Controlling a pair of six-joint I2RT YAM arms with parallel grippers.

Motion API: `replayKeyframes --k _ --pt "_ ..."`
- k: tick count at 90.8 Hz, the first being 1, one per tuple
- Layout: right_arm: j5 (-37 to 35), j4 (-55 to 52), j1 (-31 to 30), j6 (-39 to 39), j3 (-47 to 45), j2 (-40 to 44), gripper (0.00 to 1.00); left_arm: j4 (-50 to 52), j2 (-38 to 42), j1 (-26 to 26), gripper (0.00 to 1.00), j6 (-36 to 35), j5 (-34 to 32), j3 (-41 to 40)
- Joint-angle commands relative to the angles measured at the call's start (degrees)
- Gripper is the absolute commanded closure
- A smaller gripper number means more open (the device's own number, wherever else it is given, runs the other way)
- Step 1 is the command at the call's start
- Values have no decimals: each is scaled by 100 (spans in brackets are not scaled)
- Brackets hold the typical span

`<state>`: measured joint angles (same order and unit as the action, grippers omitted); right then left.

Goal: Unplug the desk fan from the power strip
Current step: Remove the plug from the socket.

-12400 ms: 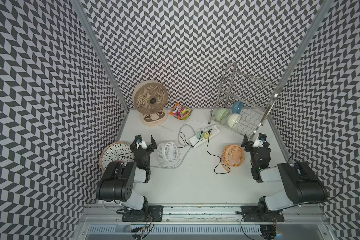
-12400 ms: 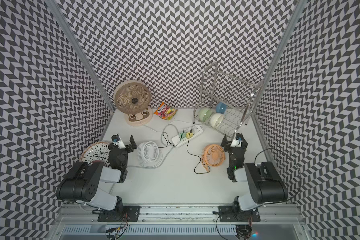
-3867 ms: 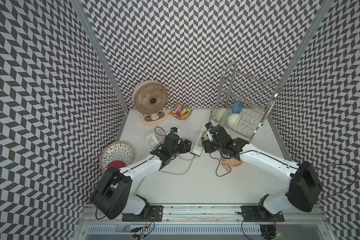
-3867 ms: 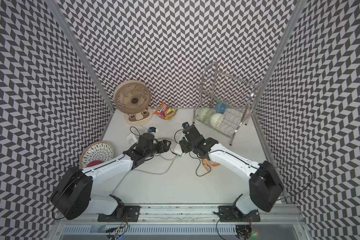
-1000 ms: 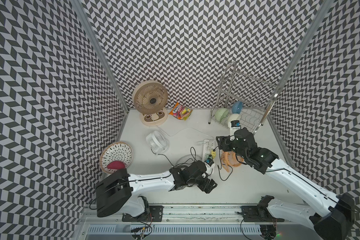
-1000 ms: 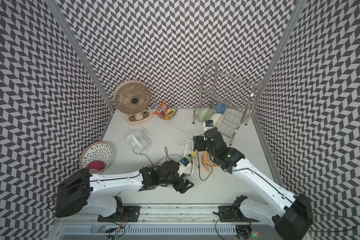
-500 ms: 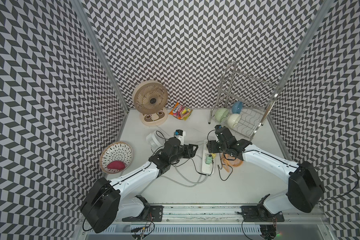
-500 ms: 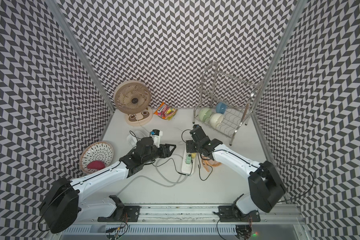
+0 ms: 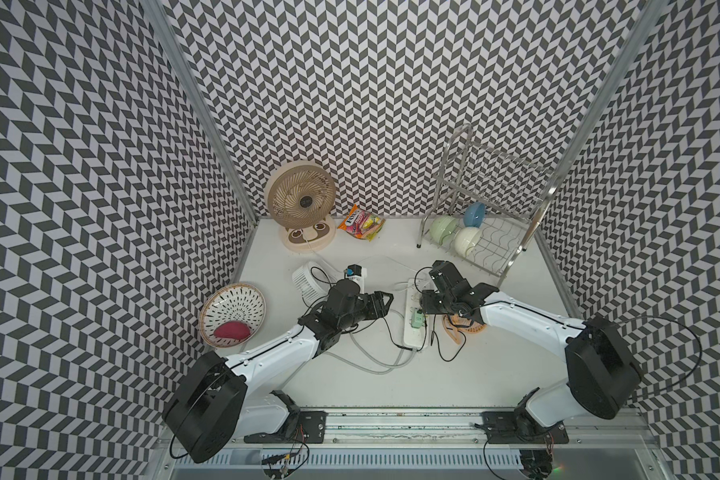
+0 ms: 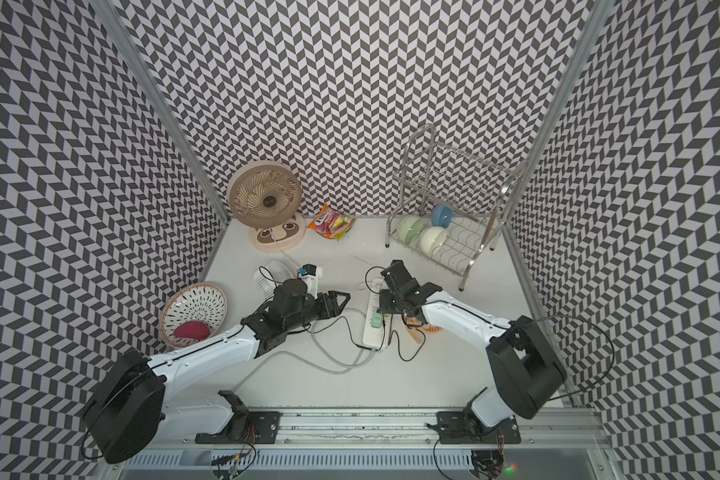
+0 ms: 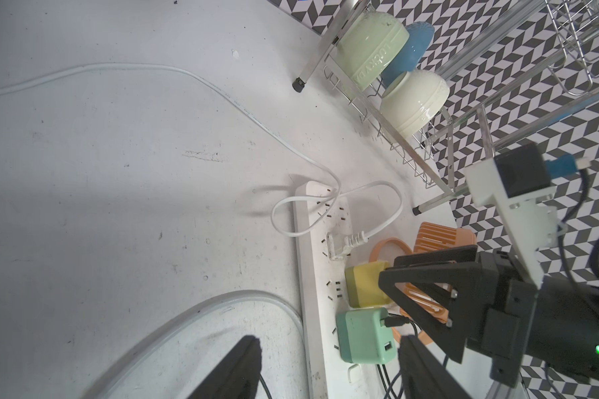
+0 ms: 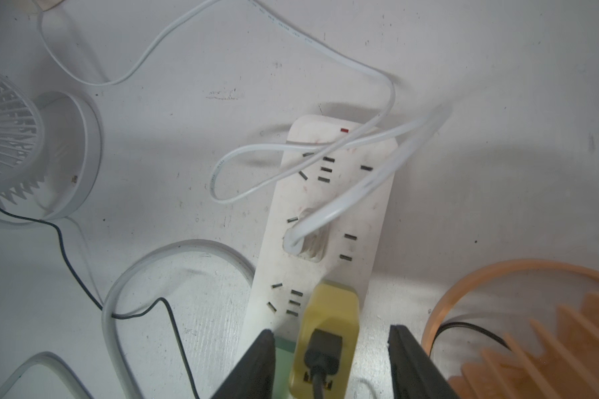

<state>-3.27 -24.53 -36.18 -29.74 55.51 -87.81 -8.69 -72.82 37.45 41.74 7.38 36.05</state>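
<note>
**Power strip** (image 9: pixel 411 338) (image 10: pixel 370 337): in both top views it lies flat near the middle of the tabletop (image 9: pixel 454 386), with its long edges running back to front. Its thick grey cord (image 9: pixel 366 358) leaves the front end and loops over the tabletop toward the left arm.

**Fitted along the strip, back to front:**
- a white flat plug (image 12: pixel 308 241)
- a yellow adapter (image 12: pixel 329 311)
- a green adapter (image 11: pixel 360 335)

A thin white cord is looped over the sockets at the back end.

**Right hand** (image 12: pixel 331 345): it reaches over the strip from the right edge. The jaws are parted and stand either side of the yellow adapter, with a gap showing on each side. Nothing is gripped.

**Left hand** (image 9: pixel 386 301): it hangs just off the strip's left long edge with its tips pointing at the strip. The jaws are wide and hold nothing.

**Clearance:**
- Right edge: the orange fan (image 12: pixel 550 349) lies just beside the strip, under the right arm, so this side is tight. The dish rack (image 9: pixel 497 243) stands apart, further back.
- Left edge: a thin black cable (image 12: pixel 159 300) and the grey cord cross otherwise bare surface.
- Behind the left hand: the small white fan (image 9: pixel 305 283) sits near.
- Front: past the cord loop, the tabletop is bare up to the front rail.
</note>
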Motion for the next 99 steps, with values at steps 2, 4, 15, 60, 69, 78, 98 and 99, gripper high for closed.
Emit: replayKeyframes --k 2,4,15,60,69,78,98,99 --pt "171 92 32 -68 -16 -135 50 -195 -63 -36 32 10 65 -29" --pt "184 90 32 -68 -8 -150 50 -188 -65 -36 32 10 70 -28" --pt "319 88 16 -4 19 -242 58 -162 -55 -36 32 10 50 -41" --pt "856 223 -656 703 684 -781 80 -125 -102 -166 31 271 -3 -460" --pt "900 228 -801 863 852 -925 80 -323 -184 -168 32 459 168 -620" --pt "929 221 -840 987 948 -1003 79 -624 -296 -168 32 663 326 -789" --pt "931 101 -862 1193 1092 -1066 77 -978 -834 -169 35 818 571 -672" --pt "928 100 -868 1200 1093 -1064 77 -986 -863 -164 35 827 589 -662"
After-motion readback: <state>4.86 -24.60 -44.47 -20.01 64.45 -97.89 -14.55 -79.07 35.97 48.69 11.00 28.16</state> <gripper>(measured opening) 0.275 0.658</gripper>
